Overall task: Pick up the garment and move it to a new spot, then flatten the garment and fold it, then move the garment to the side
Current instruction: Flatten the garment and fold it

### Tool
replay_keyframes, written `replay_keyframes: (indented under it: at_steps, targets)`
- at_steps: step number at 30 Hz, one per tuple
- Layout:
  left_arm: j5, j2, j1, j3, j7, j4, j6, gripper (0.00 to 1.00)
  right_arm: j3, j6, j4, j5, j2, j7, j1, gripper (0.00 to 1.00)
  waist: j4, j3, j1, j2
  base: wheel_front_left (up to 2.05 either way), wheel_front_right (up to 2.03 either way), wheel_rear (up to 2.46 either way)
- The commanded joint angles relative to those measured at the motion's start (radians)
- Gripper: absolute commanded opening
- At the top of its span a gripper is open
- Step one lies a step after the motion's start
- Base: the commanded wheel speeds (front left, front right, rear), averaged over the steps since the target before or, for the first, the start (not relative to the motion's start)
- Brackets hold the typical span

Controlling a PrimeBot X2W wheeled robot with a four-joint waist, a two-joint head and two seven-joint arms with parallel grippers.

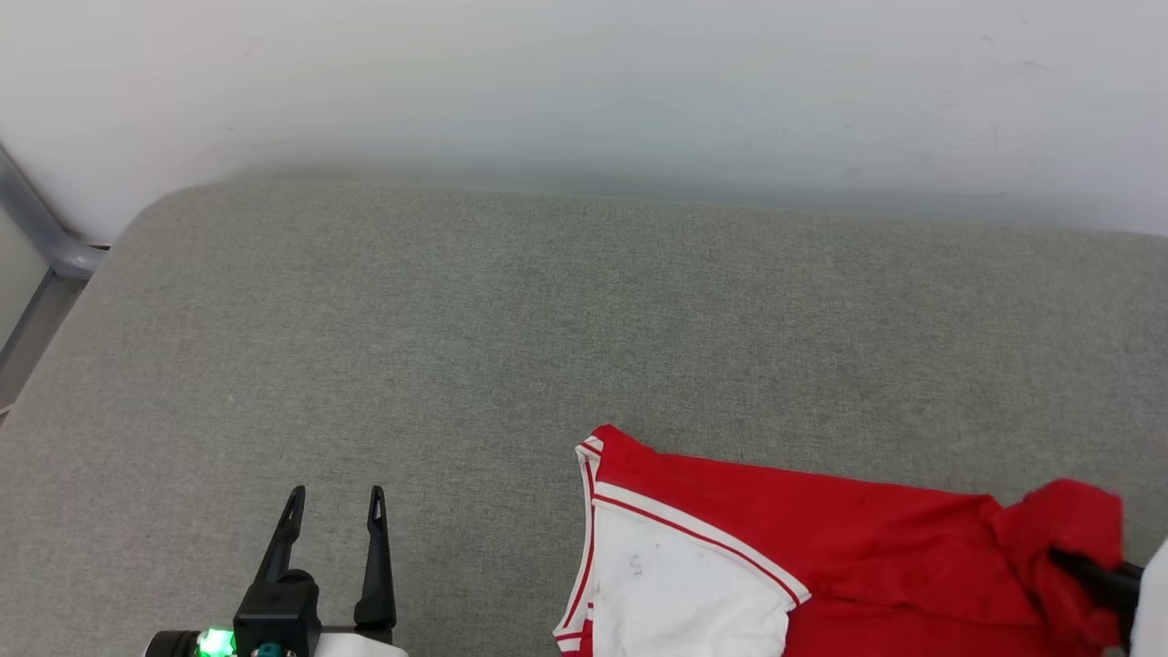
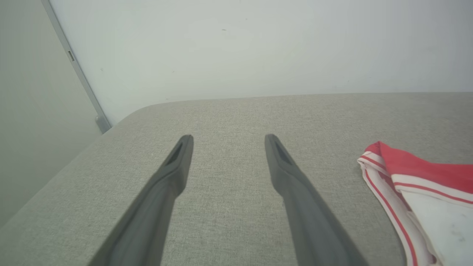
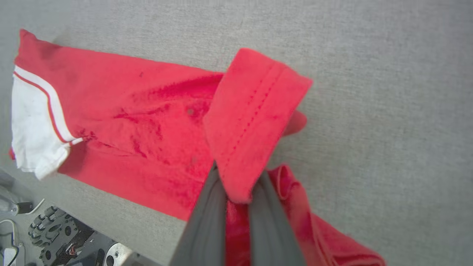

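Note:
The garment (image 1: 821, 547), a red shirt with a white sleeve and red-and-white striped trim, lies at the near right of the grey fabric surface (image 1: 511, 319). My right gripper (image 1: 1072, 558) is shut on a bunched red fold of it at the right edge; in the right wrist view the gripper (image 3: 238, 173) pinches the hemmed fold of the garment (image 3: 147, 122), which stands up between the fingers. My left gripper (image 1: 334, 497) hovers open at the near left, well apart from the shirt. In the left wrist view that gripper (image 2: 228, 140) is empty, with the garment's sleeve (image 2: 425, 192) off to the right.
A pale wall (image 1: 584, 82) rises behind the surface. A grey metal rail (image 1: 41, 228) runs down at the far left corner. The robot's base and wheels (image 3: 55, 232) show beyond the surface's near edge in the right wrist view.

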Motion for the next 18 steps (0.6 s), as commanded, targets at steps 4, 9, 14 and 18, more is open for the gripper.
replay_keyframes:
  at_steps: [4,9,14,18]
  targets:
    - [0.011,-0.01,-0.004,0.0,-0.002,0.002,-0.012,1.0,0.027,-0.001,-0.127,-0.013,0.044,0.046,0.003,0.0,0.003,0.004,-0.0001,0.0,0.0,0.0,0.0]
    - [0.015,-0.015,-0.017,-0.006,-0.002,0.006,-0.021,1.0,0.071,-0.001,-0.202,-0.058,0.089,0.092,-0.038,0.0,0.014,0.012,-0.0001,0.0,0.0,0.0,0.0]
    - [0.02,-0.022,-0.04,-0.013,-0.002,0.009,-0.031,1.0,0.143,-0.001,-0.219,-0.117,0.152,0.131,-0.11,0.0,0.038,0.033,-0.0001,0.0,0.0,0.0,0.0]
    - [0.019,-0.027,-0.052,-0.014,-0.002,0.009,-0.037,1.0,0.214,-0.001,-0.196,-0.14,0.205,0.139,-0.186,0.0,0.059,0.052,-0.0001,0.0,0.0,0.0,0.0]
